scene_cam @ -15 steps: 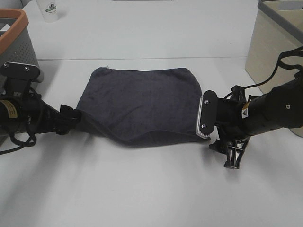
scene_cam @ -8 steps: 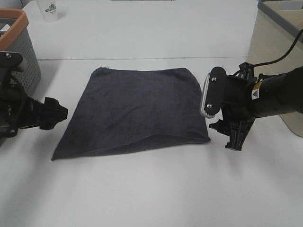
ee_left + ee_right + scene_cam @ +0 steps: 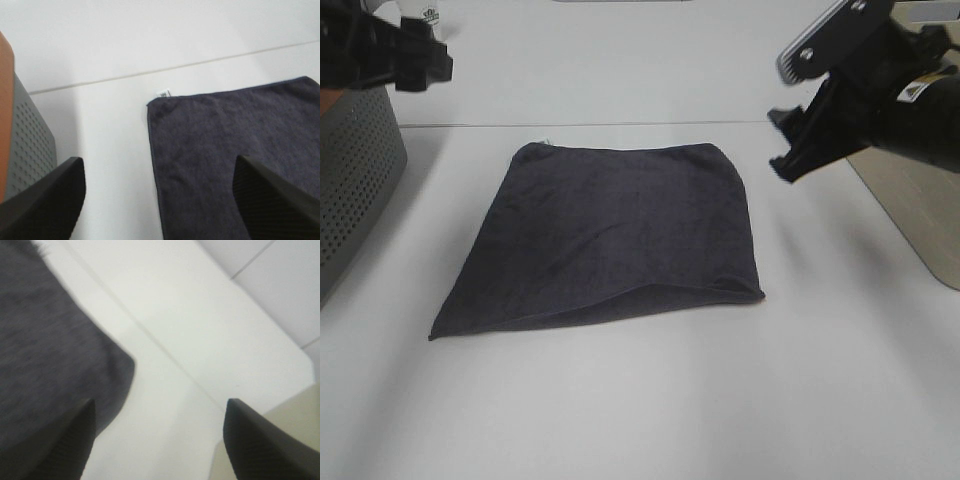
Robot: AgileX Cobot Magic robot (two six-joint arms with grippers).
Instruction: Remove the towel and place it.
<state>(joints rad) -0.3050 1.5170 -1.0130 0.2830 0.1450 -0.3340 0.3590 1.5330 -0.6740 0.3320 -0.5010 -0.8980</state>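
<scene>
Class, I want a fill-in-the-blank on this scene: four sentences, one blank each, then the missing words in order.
1. The towel lies flat on the white ____.
2. Both the left gripper and the right gripper have their jaws ____.
3. The basket has an ____ rim.
4. Neither gripper is touching the ____.

Missing words: table; open; orange; towel
</scene>
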